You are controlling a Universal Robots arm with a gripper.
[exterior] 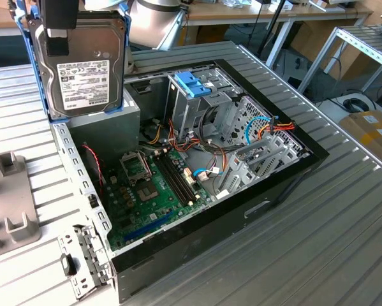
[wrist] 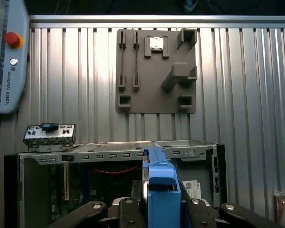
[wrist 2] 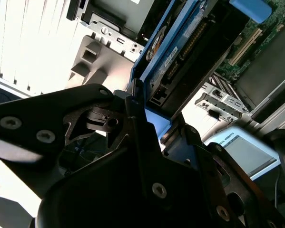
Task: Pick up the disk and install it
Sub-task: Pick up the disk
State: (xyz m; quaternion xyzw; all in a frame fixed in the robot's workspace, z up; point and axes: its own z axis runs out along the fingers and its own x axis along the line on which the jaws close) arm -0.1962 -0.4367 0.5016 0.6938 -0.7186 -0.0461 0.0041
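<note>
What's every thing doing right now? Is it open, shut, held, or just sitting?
disk: held up in the air, upright, clamped in the pincer.
pincer: shut on the disk.
computer case: lying on its side, open, insides showing.
grey holder board: lying flat, apart from the case.

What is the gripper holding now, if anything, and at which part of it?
The gripper holds the disk upright above the open computer case, clamped at its upper end, across the blue carrier frame.
</note>
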